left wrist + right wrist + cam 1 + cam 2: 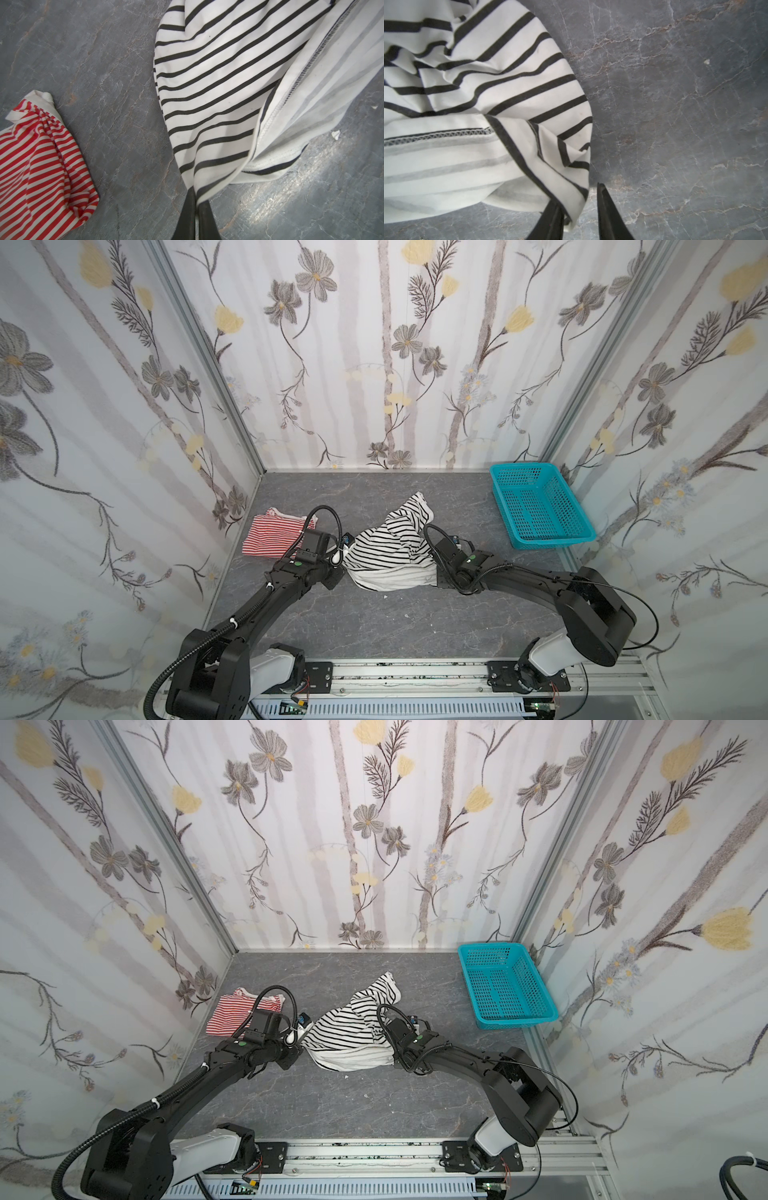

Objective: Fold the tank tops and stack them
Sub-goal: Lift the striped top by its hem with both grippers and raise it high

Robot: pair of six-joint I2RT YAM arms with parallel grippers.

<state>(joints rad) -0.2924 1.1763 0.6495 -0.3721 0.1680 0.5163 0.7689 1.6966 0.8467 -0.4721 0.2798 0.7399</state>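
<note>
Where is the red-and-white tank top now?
In both top views the red-and-white tank top lies left on the table, near the left wall, apart from the black-and-white tank top at centre.

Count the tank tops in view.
2: red-and-white striped tank top lying on the left; black-and-white striped tank top crumpled at centre. Teal basket looks empty, nothing hidden there.

- Teal perforated basket (557, 540) (519, 1022), empty, at the far right of the counter, close to the right wall.
- Grey marbled counter (374, 626) (353, 1110) (104, 83) (675, 104).
- Flowered wallpaper (374, 344) (299, 844) on three sides.
- Aluminium rail (415, 676) (374, 1154) along the near edge.
- Small white scraps on the counter (335, 134) (706, 61).
</note>
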